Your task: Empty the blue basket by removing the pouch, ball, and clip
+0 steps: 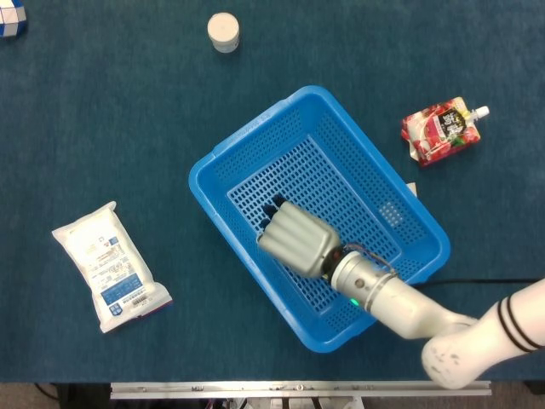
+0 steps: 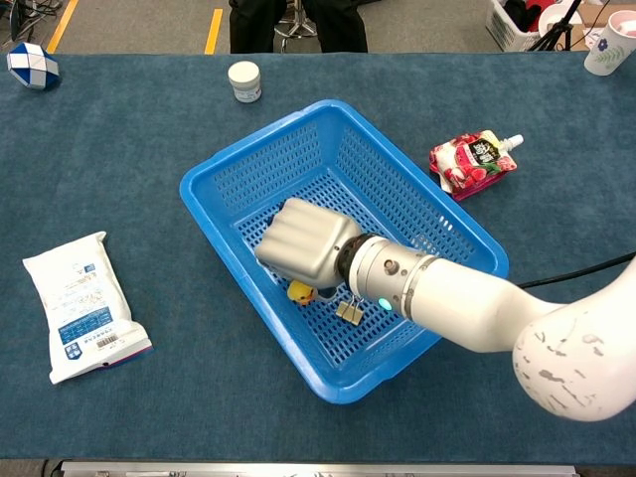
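Note:
The blue basket stands mid-table. My right hand is inside it, fingers curled down like a fist. Just under the hand a yellow duck shows, with a metal clip beside it. The hand seems to pinch the duck; the contact itself is hidden. The duck is hidden in the head view. The red pouch lies on the table right of the basket. A blue-and-white ball sits at the far left corner. My left hand is out of both views.
A white packet lies on the table to the left of the basket. A small white jar stands behind the basket. A cup is at the far right corner.

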Controlling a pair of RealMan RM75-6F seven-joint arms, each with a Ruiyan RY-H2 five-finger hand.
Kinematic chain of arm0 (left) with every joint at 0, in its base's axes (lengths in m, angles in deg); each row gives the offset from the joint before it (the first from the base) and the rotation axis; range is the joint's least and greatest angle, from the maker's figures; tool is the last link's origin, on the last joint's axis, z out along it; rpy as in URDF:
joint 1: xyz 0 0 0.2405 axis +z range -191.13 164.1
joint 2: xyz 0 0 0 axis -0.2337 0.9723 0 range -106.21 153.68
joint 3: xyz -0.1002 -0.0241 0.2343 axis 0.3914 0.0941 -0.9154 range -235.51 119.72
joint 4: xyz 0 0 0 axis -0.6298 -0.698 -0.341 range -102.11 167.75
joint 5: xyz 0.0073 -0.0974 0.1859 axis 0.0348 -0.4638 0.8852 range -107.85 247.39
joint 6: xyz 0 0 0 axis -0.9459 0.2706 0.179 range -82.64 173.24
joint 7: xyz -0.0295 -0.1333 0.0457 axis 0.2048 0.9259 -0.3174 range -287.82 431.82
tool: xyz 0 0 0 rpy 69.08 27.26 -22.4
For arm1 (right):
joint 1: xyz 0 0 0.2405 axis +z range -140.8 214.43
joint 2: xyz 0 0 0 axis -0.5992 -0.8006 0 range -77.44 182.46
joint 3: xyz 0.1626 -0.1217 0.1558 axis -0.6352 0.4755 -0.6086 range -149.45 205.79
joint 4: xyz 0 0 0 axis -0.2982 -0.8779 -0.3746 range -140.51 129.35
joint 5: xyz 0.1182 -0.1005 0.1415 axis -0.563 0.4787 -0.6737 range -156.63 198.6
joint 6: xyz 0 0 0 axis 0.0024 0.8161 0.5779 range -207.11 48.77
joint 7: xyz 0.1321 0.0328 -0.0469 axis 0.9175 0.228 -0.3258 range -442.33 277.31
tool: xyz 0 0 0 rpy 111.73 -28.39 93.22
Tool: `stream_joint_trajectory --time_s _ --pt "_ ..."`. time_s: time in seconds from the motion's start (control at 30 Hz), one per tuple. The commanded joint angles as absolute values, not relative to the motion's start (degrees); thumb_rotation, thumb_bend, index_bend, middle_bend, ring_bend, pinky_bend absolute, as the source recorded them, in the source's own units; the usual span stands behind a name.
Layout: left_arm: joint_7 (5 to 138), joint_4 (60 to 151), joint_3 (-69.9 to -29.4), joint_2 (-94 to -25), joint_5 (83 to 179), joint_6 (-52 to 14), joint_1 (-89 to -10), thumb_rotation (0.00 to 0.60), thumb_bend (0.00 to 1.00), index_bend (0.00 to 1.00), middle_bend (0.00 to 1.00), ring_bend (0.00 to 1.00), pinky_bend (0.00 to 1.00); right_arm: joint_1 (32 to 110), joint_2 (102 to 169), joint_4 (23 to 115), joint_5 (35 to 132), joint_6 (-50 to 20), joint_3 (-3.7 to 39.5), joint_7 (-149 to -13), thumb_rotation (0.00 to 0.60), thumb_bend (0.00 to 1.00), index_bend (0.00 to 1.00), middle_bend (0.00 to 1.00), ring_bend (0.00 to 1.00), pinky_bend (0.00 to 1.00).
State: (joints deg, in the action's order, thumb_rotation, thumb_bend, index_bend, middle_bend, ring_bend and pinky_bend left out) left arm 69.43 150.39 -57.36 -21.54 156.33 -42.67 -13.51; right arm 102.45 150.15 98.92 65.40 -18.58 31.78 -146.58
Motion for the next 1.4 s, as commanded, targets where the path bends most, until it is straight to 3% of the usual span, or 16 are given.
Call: stream_joint_trajectory --time_s 0.03,0.4,0.67,0.83,1.1,1.3,1.4 --pt "69.46 150.36 -57.34 -21.54 156.35 -42.55 -13.60 0.600 0.00 0.06 0.00 0.00 0.00 101.86 144.42 103.94 67.26 -16.84 29.54 -144.12 0.600 0.21 0.60 0.47 0.27 0.29" --pt "70.39 149.63 -57.08 -21.30 155.66 -41.96 -14.01 0.600 0.00 0.06 0.00 0.00 0.00 96.16 122.37 113.00 70.83 -11.73 27.10 -134.74 0.600 0.21 0.60 0.47 0.27 0.29" --pt "70.13 149.63 -57.04 -21.87 155.95 -40.34 -15.10 0.600 0.00 0.06 0.00 0.00 0.00 91.65 114.91 109.10 70.89 -13.51 28.53 -128.13 0.600 0.21 0.60 0.47 0.27 0.29" --pt "69.08 150.28 -57.13 -22.26 156.16 -39.69 -15.55 0.600 0.00 0.06 0.00 0.00 0.00 90.71 115.54 104.01 69.17 -16.22 29.33 -127.86 0.600 0.21 0.60 0.47 0.27 0.29" --pt "67.91 150.91 -57.46 -22.66 156.09 -39.81 -15.38 0.600 0.00 0.06 0.00 0.00 0.00 90.67 123.79 93.56 67.31 -22.15 30.82 -128.72 0.600 0.21 0.58 0.47 0.28 0.29" --pt "67.58 151.25 -57.60 -22.51 156.19 -40.55 -14.96 0.600 0.00 0.06 0.00 0.00 0.00 91.17 129.02 88.14 66.77 -25.06 31.35 -130.05 0.600 0.21 0.49 0.44 0.27 0.30" --pt "67.54 151.34 -57.60 -22.45 156.24 -40.73 -14.90 0.600 0.00 0.06 0.00 0.00 0.00 91.64 129.73 87.75 66.40 -25.97 31.32 -130.76 0.600 0.21 0.40 0.40 0.24 0.29"
